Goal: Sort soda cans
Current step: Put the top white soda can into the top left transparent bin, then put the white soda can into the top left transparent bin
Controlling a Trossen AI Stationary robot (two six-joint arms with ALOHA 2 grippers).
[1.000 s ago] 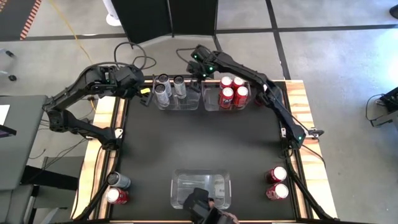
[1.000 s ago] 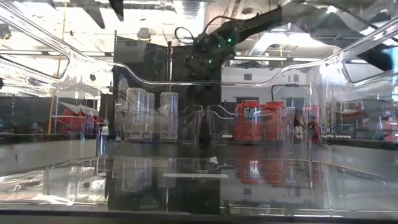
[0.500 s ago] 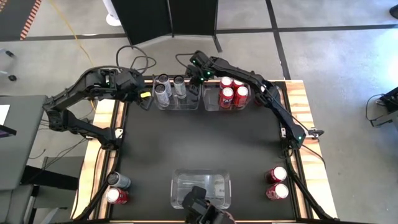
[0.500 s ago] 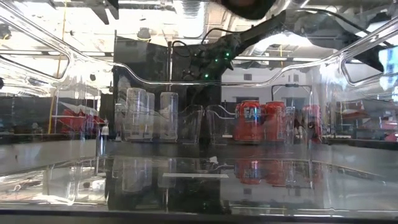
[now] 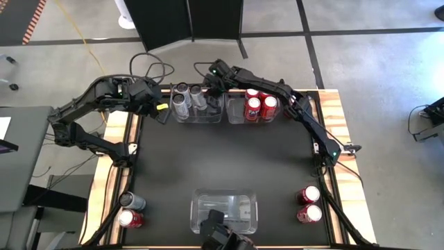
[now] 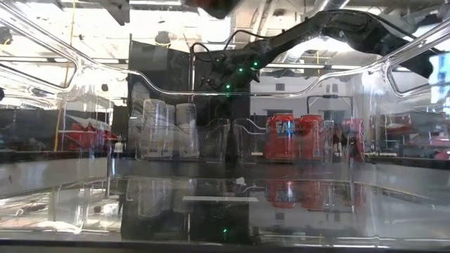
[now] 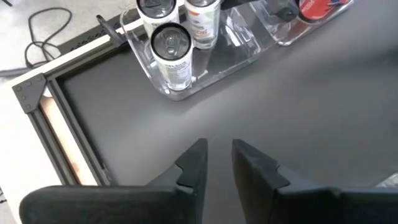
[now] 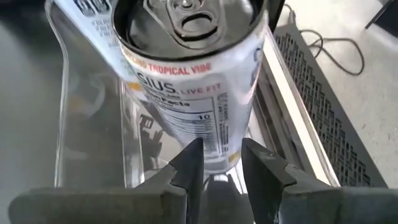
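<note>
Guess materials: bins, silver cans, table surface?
Bins: clear rigid plastic, glossy; you see through the walls, with bright highlights on the edges. Silver cans: likely thin aluminium, with a bare metal pull-tab top and a printed white-silver side. Table surface: dark matte sheet, maybe rubber or a coated mat, set inside a light wood border.

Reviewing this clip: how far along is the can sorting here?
Done: three silver cans stand in one clear bin, several red cans in the bin beside it. In hand: the right gripper is at the silver bin, by a tilted can; the left gripper waits nearby. Left: a silver can and three loose red cans at the near corners.
</note>
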